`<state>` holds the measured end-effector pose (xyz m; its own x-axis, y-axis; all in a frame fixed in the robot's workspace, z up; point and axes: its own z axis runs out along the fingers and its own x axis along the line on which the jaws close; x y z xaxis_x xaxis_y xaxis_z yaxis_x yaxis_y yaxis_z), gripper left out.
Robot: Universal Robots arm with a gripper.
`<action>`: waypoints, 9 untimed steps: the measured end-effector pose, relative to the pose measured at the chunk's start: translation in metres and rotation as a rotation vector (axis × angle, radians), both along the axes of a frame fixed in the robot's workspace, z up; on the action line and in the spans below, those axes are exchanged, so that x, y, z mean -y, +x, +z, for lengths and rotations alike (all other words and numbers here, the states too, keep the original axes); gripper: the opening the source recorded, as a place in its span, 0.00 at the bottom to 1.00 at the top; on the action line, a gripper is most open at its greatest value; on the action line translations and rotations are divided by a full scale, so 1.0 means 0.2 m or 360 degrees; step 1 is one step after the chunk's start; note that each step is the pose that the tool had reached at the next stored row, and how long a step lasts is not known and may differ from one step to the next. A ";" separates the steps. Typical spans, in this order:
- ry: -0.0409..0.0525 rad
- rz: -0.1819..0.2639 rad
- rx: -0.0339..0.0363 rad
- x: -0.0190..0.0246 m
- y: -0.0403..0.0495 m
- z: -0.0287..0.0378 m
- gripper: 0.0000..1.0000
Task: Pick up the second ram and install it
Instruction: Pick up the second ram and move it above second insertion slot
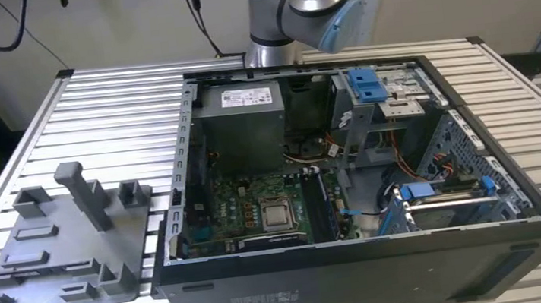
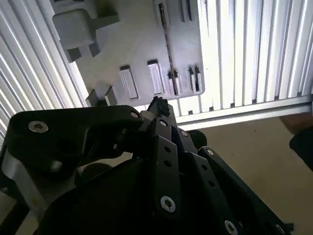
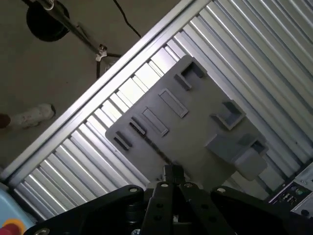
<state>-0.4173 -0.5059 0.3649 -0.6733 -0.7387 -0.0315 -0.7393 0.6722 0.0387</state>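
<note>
High above the grey holder tray (image 2: 137,44), my gripper (image 2: 159,105) hangs with its black fingers drawn together and nothing between them. In both wrist views a thin dark strip, the second ram (image 2: 167,49) seen edge-on, stands in a long slot of the tray (image 3: 195,122). In the first wrist view the ram (image 3: 149,142) runs toward my gripper (image 3: 172,171). The exterior view shows the tray (image 1: 57,244) at its left, beside the open computer case (image 1: 365,263). The memory slots (image 1: 323,207) lie next to the processor socket (image 1: 277,213).
The arm's elbow (image 1: 299,3) rises behind the case. A tall grey post (image 1: 82,192) and low blocks stand on the tray. Ribbed metal table slats (image 1: 104,117) run under everything, and the table edge with bare floor (image 3: 49,73) lies close to the tray. Blue drive brackets (image 1: 367,83) sit in the case.
</note>
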 end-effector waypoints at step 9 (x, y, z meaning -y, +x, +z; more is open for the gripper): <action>0.0000 0.0260 0.0026 0.000 0.000 -0.009 0.11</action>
